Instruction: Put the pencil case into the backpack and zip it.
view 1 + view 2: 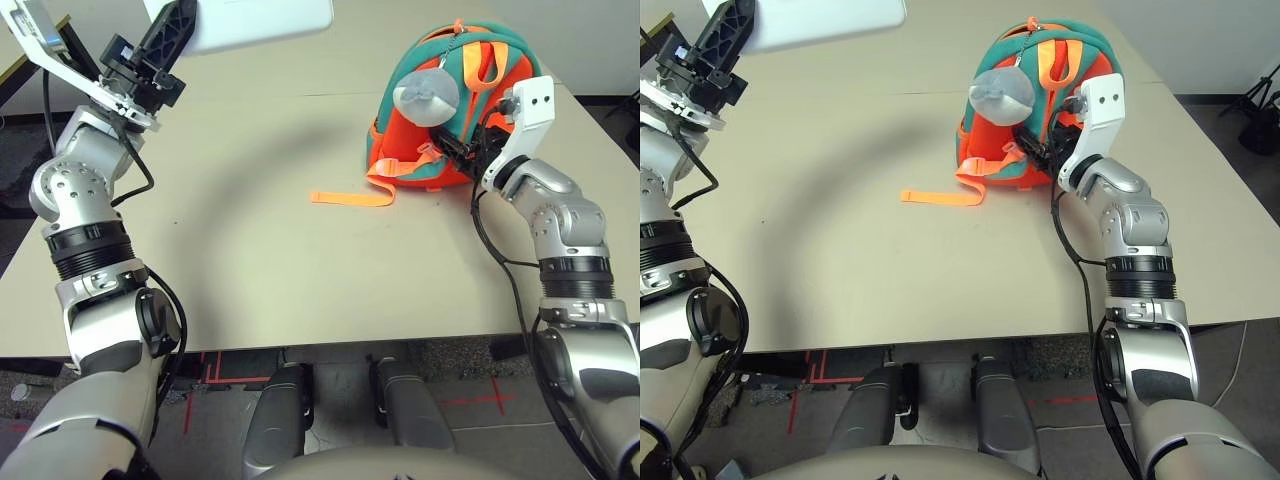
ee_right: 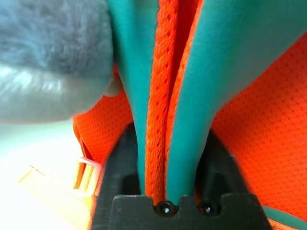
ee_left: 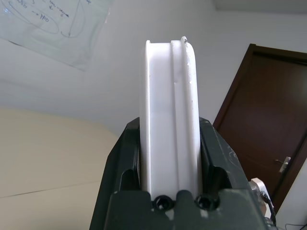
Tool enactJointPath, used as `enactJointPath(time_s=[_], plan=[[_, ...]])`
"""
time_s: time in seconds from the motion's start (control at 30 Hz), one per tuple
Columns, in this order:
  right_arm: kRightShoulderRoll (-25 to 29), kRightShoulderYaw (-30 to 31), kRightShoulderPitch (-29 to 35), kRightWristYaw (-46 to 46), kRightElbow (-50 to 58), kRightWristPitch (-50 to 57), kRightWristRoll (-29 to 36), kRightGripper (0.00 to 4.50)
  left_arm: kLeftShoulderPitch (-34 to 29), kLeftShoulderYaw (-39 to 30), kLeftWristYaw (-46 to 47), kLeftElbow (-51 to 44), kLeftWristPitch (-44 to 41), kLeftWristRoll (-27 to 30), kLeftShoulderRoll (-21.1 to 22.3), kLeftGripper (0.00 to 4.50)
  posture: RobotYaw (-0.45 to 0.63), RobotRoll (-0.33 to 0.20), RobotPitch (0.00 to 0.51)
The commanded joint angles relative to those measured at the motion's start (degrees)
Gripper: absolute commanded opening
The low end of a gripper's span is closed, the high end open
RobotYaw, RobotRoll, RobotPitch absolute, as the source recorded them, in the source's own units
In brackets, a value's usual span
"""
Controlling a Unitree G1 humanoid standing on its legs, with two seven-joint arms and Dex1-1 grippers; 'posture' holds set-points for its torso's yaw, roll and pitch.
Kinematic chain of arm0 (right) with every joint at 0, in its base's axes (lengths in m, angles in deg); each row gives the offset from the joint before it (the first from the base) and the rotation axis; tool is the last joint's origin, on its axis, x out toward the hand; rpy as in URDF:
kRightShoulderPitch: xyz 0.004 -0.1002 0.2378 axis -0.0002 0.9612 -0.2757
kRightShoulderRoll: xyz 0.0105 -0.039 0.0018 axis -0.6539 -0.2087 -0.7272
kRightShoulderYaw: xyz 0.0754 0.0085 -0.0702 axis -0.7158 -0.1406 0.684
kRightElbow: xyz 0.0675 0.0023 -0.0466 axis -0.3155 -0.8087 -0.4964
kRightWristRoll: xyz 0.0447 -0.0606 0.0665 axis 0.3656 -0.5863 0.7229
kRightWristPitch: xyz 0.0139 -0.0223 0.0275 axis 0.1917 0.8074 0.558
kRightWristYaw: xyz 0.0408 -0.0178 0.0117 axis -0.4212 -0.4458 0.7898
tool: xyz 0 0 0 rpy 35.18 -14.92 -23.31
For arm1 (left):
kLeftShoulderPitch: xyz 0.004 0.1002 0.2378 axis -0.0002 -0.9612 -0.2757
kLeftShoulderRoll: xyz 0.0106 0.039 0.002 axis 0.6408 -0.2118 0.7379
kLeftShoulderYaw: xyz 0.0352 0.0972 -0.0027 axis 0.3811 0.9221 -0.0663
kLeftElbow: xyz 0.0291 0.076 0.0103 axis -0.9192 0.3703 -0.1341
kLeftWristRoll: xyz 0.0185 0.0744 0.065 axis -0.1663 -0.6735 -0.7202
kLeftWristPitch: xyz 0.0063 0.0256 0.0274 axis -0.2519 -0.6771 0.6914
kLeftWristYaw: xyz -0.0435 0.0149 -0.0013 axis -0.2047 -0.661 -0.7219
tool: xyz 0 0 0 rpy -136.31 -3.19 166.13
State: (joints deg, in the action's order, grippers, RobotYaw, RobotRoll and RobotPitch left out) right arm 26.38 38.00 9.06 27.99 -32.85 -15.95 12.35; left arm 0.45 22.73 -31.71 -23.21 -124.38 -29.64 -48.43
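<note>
The left gripper (image 1: 165, 45) squeezes the pencil case (image 1: 262, 22) high over the table's far left corner. The right gripper (image 1: 462, 148) pinches the backpack (image 1: 440, 110) by the teal fabric at its middle — bring the case over slowly, flat side first.

The backpack (image 1: 440, 110) sits on my tabletop (image 1: 270, 270) near its far right corner, its loose strap (image 1: 352, 197) trailing along the surface toward the middle. My right gripper (image 2: 165, 182) clamps the teal fabric at its middle. My left gripper (image 3: 168, 158) holds the pencil case (image 1: 262, 22) above the far left corner.
</note>
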Motion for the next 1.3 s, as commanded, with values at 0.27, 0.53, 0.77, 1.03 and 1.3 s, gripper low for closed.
enactJointPath(time_s=[0.27, 0.53, 0.77, 1.03, 1.3], plan=[[4.2, -2.0, 2.8, 3.4, 14.5, 9.4, 6.3, 0.24, -0.2, 1.0, -0.1, -1.5, 0.9, -0.5, -1.0, 1.44, -0.19, 0.000, 0.138], [7.4, -5.0, 6.7, 1.8, 28.5, 20.4, 12.8, 0.24, -0.3, 1.2, 0.1, -1.5, 0.9, -0.4, -1.4, 1.44, -0.19, 0.000, 0.137], [9.8, -7.7, 7.0, -1.1, 36.3, 28.6, 17.8, 0.24, 0.2, 1.6, -0.2, -0.7, 1.2, -0.8, -2.0, 1.44, -0.20, 0.000, 0.137], [10.0, -10.0, 8.3, -4.8, 42.7, 34.9, 22.8, 0.24, 0.6, 1.9, -0.6, -0.1, 1.3, -1.2, -2.5, 1.44, -0.21, 0.000, 0.136], [8.2, -9.4, 14.9, -8.1, 45.9, 35.2, 24.0, 0.24, 1.2, 2.3, -0.8, 0.3, 1.3, -1.3, -3.0, 1.44, -0.22, 0.000, 0.136]])
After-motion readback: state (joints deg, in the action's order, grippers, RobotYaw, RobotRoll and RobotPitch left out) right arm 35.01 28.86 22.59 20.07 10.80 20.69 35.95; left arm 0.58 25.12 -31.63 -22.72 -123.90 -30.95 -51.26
